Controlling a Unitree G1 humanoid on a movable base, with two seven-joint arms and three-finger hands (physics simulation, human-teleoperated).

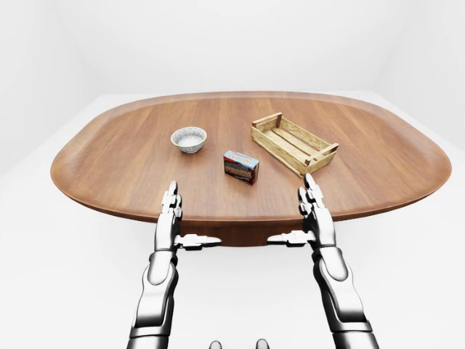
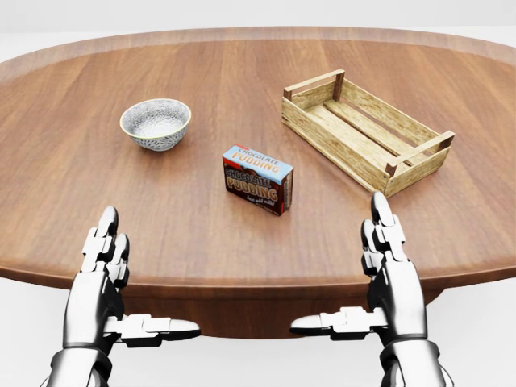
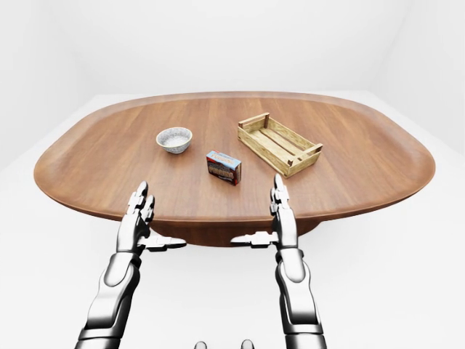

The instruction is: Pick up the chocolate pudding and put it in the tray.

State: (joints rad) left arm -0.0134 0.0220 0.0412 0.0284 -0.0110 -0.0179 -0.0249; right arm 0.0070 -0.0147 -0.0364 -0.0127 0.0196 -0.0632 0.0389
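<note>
The chocolate pudding box [image 2: 258, 180], blue on top with a brown and red label, stands on the oval wooden table [image 2: 242, 242] near the middle of the head view. Up and to its right lies the slatted wooden tray [image 2: 364, 129], empty. My left hand [image 2: 121, 290] hovers at the table's near edge, lower left, fingers spread and thumb out, holding nothing. At the lower right, my right hand [image 2: 367, 282] mirrors it, open and empty. Both hands are well short of the box.
A white patterned bowl [image 2: 156, 123] sits left of and above the pudding box. The table's rounded edge [image 1: 240, 218] runs just short of my fingertips. White floor and walls surround the table.
</note>
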